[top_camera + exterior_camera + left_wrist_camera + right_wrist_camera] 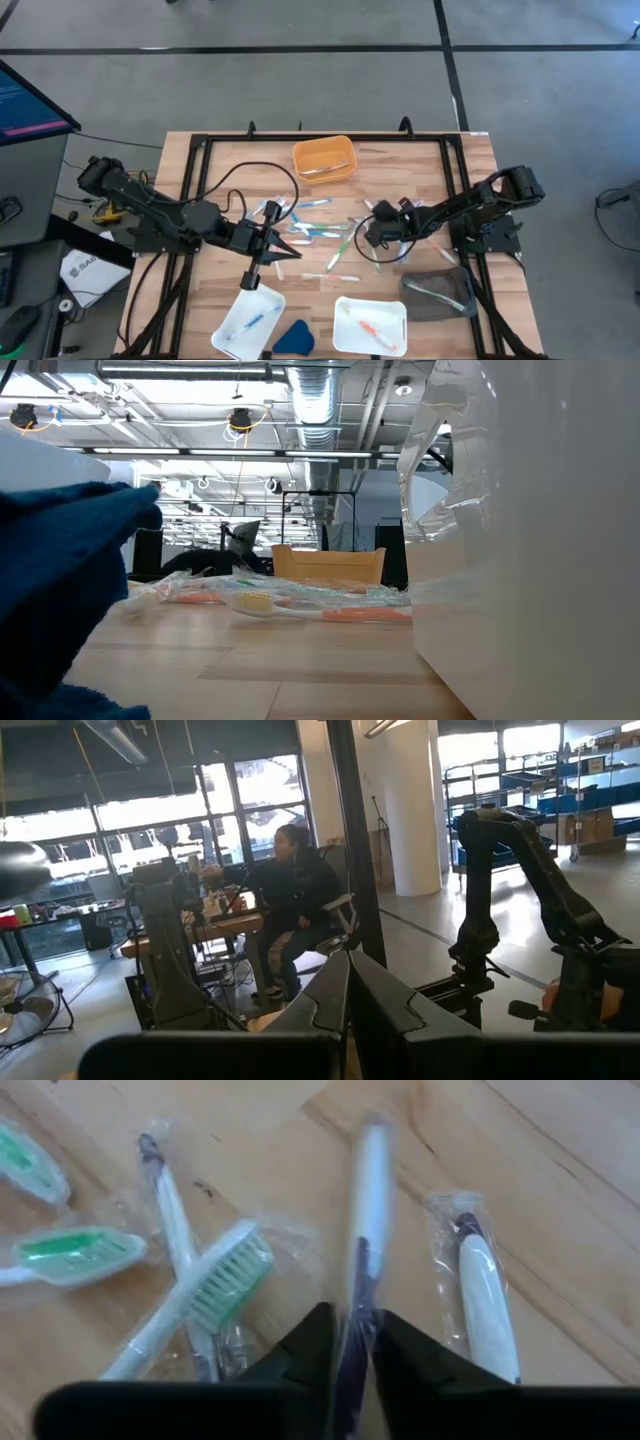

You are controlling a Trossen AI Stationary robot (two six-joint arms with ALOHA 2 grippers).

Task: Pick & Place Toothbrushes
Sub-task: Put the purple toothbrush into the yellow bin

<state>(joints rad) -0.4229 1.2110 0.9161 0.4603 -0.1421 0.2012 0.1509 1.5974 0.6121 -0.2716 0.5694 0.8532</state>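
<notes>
Clearly the right pincer (350,1345) is clamped on 1 wrapped toothbrush (365,1210), its 2 fingers meeting on the dark lower handle while the pale handle end sticks out ahead over the desk (560,1150). In the high view this pincer (378,232) sits low at the right edge of the scattered toothbrushes (310,228) in the middle of the desk. Others already lie in the 2 white trays (248,318) at the near edge, in the grey tray (438,292) and in the orange bin (323,158).

Each brush looks very light, thin and stiff, sealed in a clear crinkly sleeve that is likely slippery and may slide or twist in a grip. Mid-handle, across the narrow width, seems the best hold, since a hold near one end could let the brush pivot. Neighbours lie close by, a green-bristled brush (215,1285) and a white one (485,1295), so loose film might snag.

The left pincer (270,243) waits beside the pile, its fingers together and empty.
</notes>
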